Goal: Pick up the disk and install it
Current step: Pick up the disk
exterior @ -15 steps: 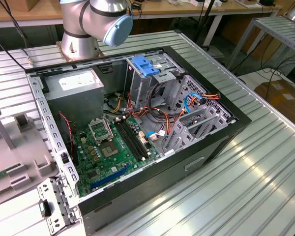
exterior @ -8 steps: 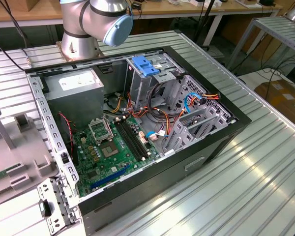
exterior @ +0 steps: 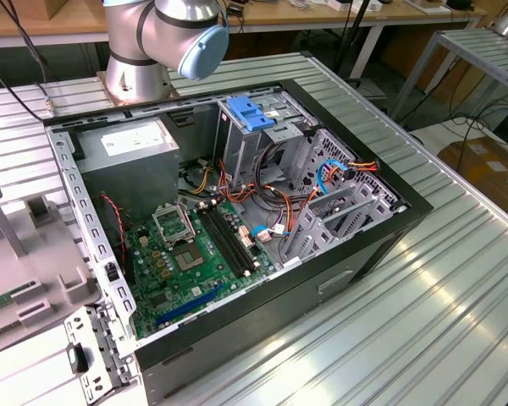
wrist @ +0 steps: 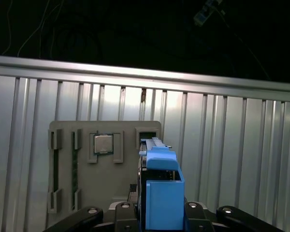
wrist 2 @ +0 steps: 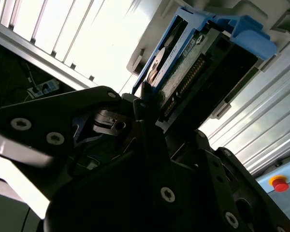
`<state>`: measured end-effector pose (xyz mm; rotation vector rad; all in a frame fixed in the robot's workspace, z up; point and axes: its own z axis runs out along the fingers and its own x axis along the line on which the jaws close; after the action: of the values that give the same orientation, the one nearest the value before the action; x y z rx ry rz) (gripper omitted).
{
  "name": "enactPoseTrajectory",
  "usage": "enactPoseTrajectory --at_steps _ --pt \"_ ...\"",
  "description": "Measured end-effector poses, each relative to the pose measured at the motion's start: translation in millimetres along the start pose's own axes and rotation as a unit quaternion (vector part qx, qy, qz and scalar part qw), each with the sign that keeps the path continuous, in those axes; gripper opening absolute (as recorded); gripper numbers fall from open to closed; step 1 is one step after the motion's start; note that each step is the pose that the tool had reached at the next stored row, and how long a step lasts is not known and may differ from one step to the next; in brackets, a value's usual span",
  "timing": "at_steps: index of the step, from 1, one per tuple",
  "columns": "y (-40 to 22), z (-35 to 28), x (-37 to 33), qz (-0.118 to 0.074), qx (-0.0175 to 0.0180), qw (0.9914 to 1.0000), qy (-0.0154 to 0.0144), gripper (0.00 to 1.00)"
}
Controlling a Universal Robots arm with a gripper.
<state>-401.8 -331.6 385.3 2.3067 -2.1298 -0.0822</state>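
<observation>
The claw [wrist: 162, 215] comes closest in both wrist views, its black links spread to either side of the disk [wrist: 162, 193]. It is closed to the width of the disk and clamps it by its flat sides. In the second wrist view one finger [wrist 2: 146, 101] presses against the blue carrier's edge. The disk [wrist 2: 193, 72] stands edge-on there, showing its connector row and dark body inside the blue frame. It points straight out from the claw, past the fingertips.

Beyond the fingertips lies a grey tray [wrist: 67, 193] on the ribbed metal table [wrist: 241, 159]. The tray holds a square chip [wrist: 103, 143] in a recess, off to one side of the disk's far end. A green memory stick [wrist: 75, 169] sits in clips farther to that side. A dark slot [wrist: 145, 137] in the tray sits right at the disk's far end. I cannot tell whether the disk is clear of it.

In the exterior view the tray [exterior: 34, 279] rests just beside the open case [exterior: 237, 338], on the exterior view's left. The case holds a green motherboard [exterior: 186, 254], a grey power supply [exterior: 131, 156] and a metal cage [exterior: 322, 194]. A ribbed blue latch [exterior: 250, 112] and orange and blue cables [exterior: 322, 173] are in there too.
</observation>
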Motion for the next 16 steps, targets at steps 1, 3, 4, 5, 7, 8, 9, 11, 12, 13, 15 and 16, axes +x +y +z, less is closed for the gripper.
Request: enactPoseTrajectory --at_steps 1,3,4,5,7,8,9,11,12,13,15,16 --pt "0.0 -0.5 0.0 0.0 0.0 1.0 0.0 0.36" --pt "0.0 -1.7 -0.1 0.0 0.0 1.0 0.0 0.36" --pt "0.1 -2.3 -0.1 0.0 0.0 1.0 0.0 0.36" --pt "0.1 -2.8 -0.1 0.0 0.0001 1.0 0.0 0.36" --pt "0.1 -3.9 -0.1 0.0 0.0 1.0 0.0 0.36" --pt "0.1 -4.6 -0.2 0.0 0.0 1.0 0.0 0.36" --pt "0.2 -5.1 -0.2 0.0 0.0 1.0 0.0 0.36" --pt "0.2 -6.5 -0.3 0.0 0.0001 1.0 0.0 0.36" --pt "0.3 -7.4 -0.3 0.0 0.0 1.0 0.0 0.36" --pt "0.3 -7.9 -0.3 0.0 0.0 1.0 0.0 0.36" --pt "0.3 -8.9 -0.3 0.0 0.0001 1.0 0.0 0.36" --pt "0.3 -9.4 -0.4 0.0 0.0 1.0 0.0 0.36"
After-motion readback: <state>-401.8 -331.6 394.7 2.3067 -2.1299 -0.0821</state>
